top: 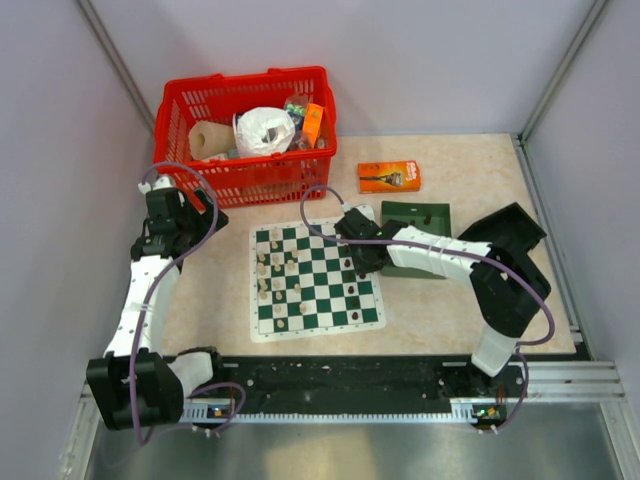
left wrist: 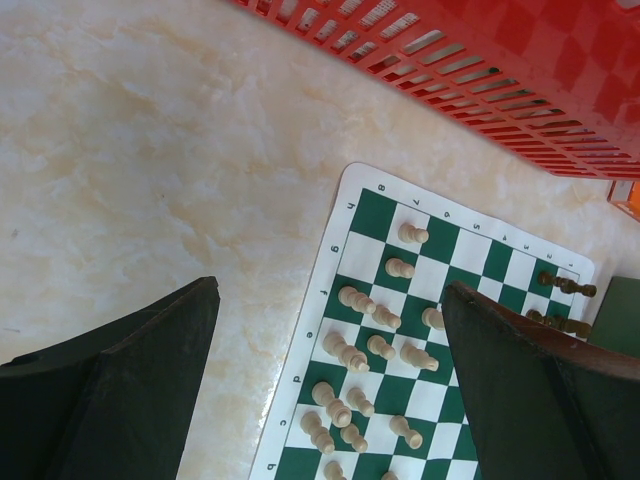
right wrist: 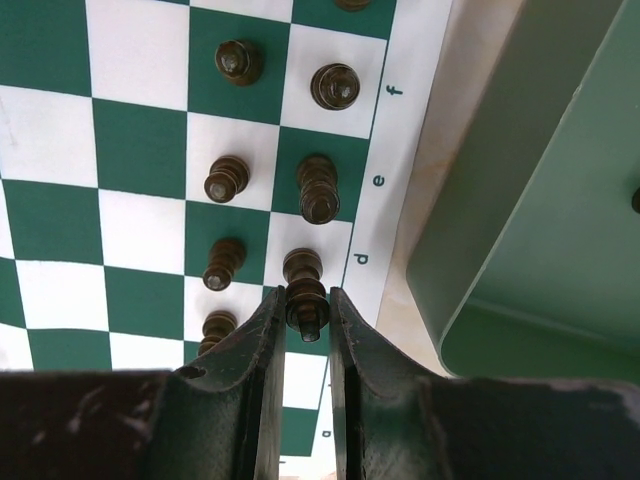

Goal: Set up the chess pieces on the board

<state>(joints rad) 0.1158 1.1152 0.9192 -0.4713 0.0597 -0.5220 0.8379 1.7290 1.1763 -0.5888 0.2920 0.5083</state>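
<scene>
The board [top: 330, 291] lies mid-table between the arms. Cream chess pieces [top: 272, 270] stand in its left columns and show in the left wrist view [left wrist: 350, 355]. Dark ones [top: 357, 290] stand along its right side. My right gripper [right wrist: 306, 308] is shut on a dark chess piece [right wrist: 305, 290] at the board's [right wrist: 140, 150] right edge, by the letter d. I cannot tell whether the piece's base touches the square. More dark pieces [right wrist: 225, 178] stand upright beside it. My left gripper [left wrist: 330, 290] hangs open over the table left of the board [left wrist: 370, 215], holding nothing.
A red basket [top: 245, 130] of household items stands behind the board, close to the left gripper [top: 172, 215]. A dark green tray [top: 415, 235] lies just right of the board, next to the right gripper [top: 358, 250]. An orange box [top: 389, 177] lies behind it. Walls enclose the table.
</scene>
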